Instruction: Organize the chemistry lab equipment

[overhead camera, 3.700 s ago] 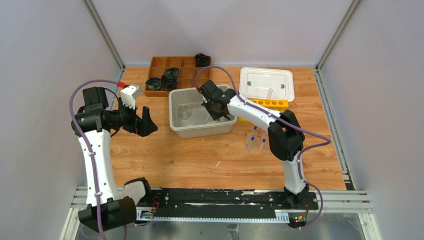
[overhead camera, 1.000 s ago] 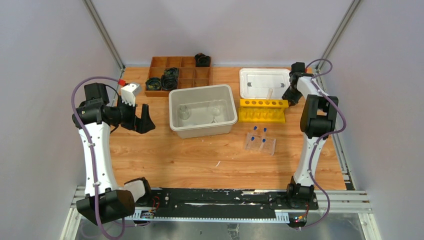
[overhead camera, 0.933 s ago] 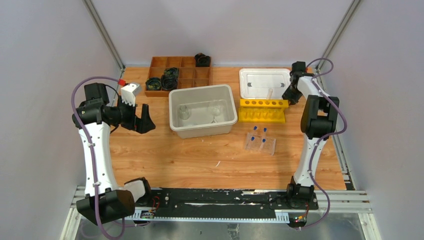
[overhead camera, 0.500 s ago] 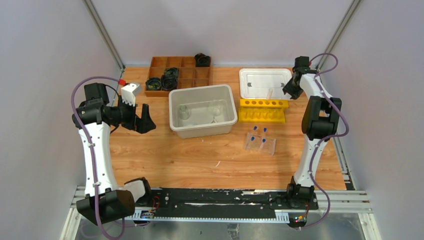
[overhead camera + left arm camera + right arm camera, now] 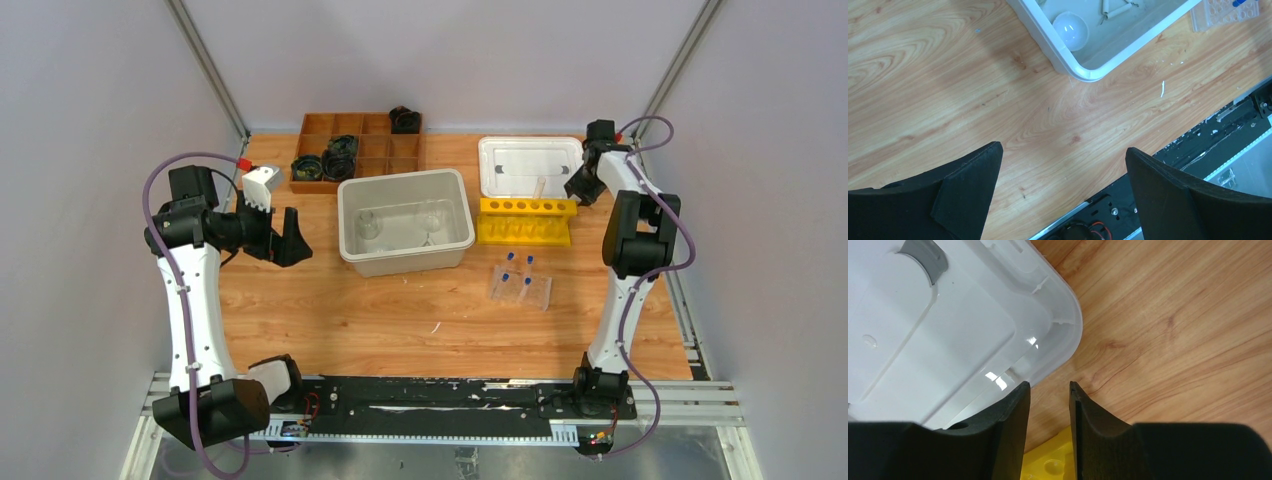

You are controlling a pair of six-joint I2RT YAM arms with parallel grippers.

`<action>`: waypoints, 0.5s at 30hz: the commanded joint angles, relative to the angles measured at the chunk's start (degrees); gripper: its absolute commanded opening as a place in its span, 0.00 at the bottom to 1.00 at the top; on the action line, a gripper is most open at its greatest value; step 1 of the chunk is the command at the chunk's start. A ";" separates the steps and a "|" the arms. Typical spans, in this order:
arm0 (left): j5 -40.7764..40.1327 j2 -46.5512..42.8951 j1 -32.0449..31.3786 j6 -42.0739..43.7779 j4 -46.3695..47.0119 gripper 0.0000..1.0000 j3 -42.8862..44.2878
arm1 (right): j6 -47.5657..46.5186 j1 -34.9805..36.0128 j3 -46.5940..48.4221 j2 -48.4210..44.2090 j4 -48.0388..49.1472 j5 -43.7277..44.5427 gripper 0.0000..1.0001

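Sorting hardly begun: small clear beakers (image 5: 368,224), white dome (image 5: 1070,31) and white triangle (image 5: 1118,9) loose in the central grey bin (image 5: 405,262), blue-capped tubes (image 5: 515,272) upright in the clear rack (image 5: 535,292). Yellow rack (image 5: 525,225) right of the bin, long axis left-right, holes up. Left gripper (image 5: 1063,150) wide, empty; right gripper (image 5: 1049,386) narrow, empty, by the far-right white lid (image 5: 948,340).

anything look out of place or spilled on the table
A small white sliver lies loose on the table in front of the grey bin, like a stray scrap. Nothing else looks spilled.
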 commanded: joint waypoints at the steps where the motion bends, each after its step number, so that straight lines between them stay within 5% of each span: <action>1: 0.90 -0.61 -0.05 0.76 0.09 1.00 -0.10 | 1.61 -0.85 -0.20 2.16 -1.59 1.83 0.38; 15: 0.78 0.12 -0.08 0.51 0.09 1.00 0.08 | 3.99 -0.50 0.97 5.33 -1.47 0.31 0.28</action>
